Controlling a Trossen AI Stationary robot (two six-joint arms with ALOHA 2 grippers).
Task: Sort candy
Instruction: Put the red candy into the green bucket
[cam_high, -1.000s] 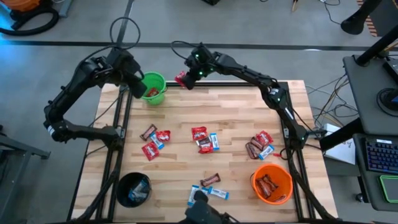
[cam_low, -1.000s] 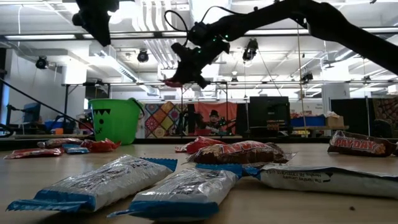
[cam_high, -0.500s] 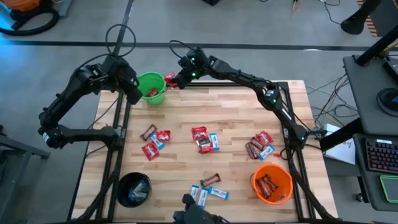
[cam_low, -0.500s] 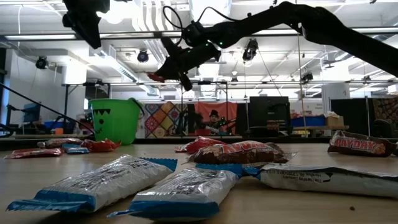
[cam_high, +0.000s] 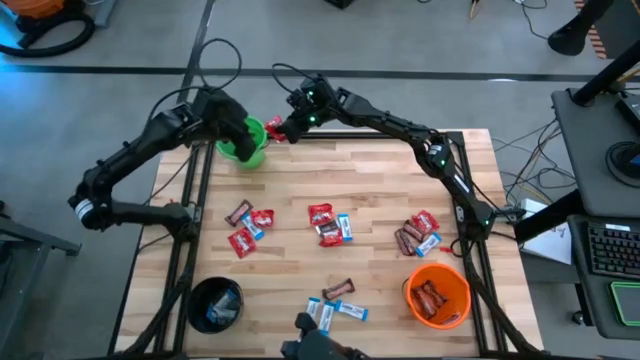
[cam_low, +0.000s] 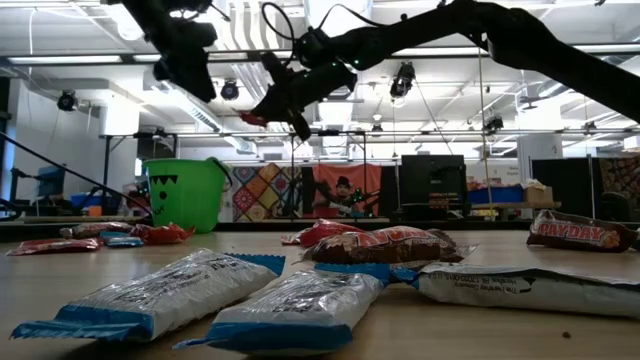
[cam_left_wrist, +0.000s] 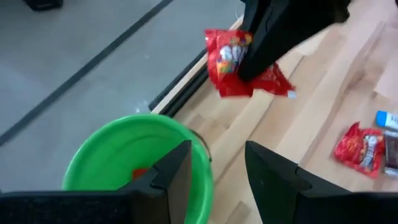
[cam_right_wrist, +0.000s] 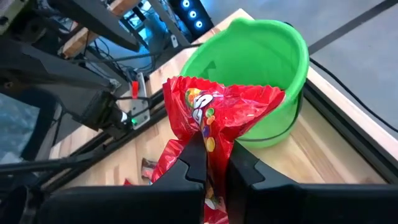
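my right gripper (cam_right_wrist: 208, 163) pinches a red packet (cam_right_wrist: 211, 118) across its middle — light, crinkly, slippery — green bucket (cam_high: 246, 141) at nine o'clock.

Both arms are dark, almost black, built of slim tubular links joined by chunkier rounded joints. Thin black cables loop above the wrists. A small green light glows on the right arm's wrist housing (cam_high: 313, 95). The fingers (cam_left_wrist: 177, 177) are flat, matte black, square-edged bars.

The right pincer (cam_high: 281, 128) carried its red packet (cam_high: 274, 128) toward the green bucket (cam_high: 250, 153) — the left pincer (cam_high: 232, 140) now hovers over it.
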